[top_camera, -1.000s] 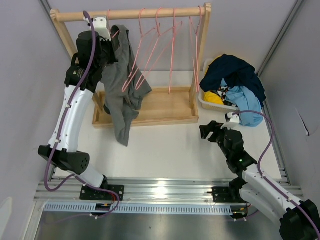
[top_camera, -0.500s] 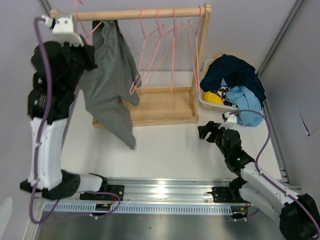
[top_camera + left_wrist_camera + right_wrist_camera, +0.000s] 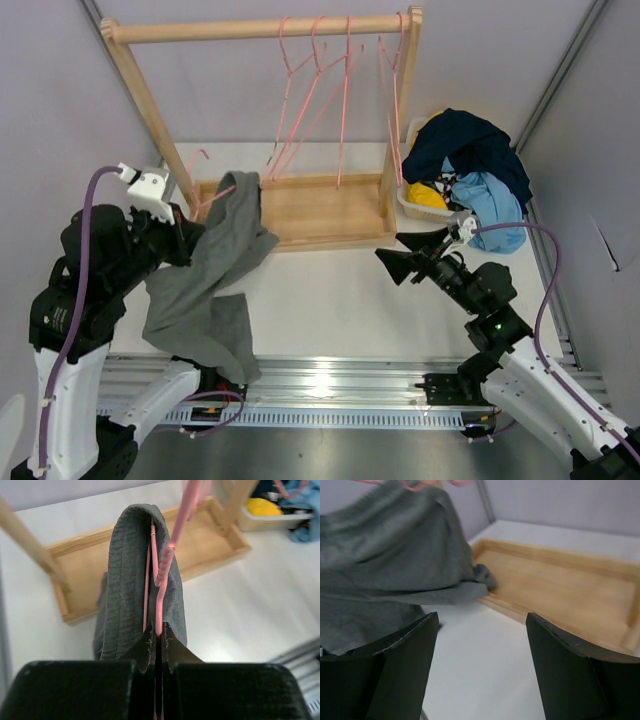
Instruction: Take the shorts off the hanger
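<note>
The grey shorts (image 3: 212, 280) hang over a pink hanger (image 3: 212, 196) that is off the rail, low at the left front. My left gripper (image 3: 190, 235) is shut on the hanger's wire; in the left wrist view the hanger (image 3: 164, 565) runs up from between the closed fingertips with the shorts (image 3: 125, 580) draped over it. My right gripper (image 3: 400, 257) is open and points left toward the shorts, a short way from them. The right wrist view shows the shorts (image 3: 385, 565) ahead of its spread fingers (image 3: 410, 650), nothing between them.
A wooden rack (image 3: 300, 28) with a tray base (image 3: 320, 215) stands at the back, several bare pink hangers (image 3: 330, 100) on its rail. A white basket (image 3: 412, 205) heaped with blue and yellow clothes sits at the right.
The left arm has lifted the hanger with the shorts off the rail and swung it down to the left front. The right gripper has moved left toward the shorts.
</note>
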You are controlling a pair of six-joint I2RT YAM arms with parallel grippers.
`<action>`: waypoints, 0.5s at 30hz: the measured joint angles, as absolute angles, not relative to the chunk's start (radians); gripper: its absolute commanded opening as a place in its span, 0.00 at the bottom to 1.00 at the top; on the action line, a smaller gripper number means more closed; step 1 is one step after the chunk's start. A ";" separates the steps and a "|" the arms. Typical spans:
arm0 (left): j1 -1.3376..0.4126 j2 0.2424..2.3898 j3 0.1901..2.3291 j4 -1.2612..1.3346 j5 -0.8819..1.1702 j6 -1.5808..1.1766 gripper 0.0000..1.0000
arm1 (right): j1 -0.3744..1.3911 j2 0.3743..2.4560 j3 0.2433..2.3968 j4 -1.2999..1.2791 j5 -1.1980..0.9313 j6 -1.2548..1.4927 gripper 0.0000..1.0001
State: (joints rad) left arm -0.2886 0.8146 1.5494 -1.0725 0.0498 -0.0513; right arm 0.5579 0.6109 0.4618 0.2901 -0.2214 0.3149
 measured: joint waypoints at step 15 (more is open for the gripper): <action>-0.325 0.738 1.537 -0.953 0.748 -0.134 0.00 | 0.858 0.702 0.627 0.274 -0.220 0.167 0.78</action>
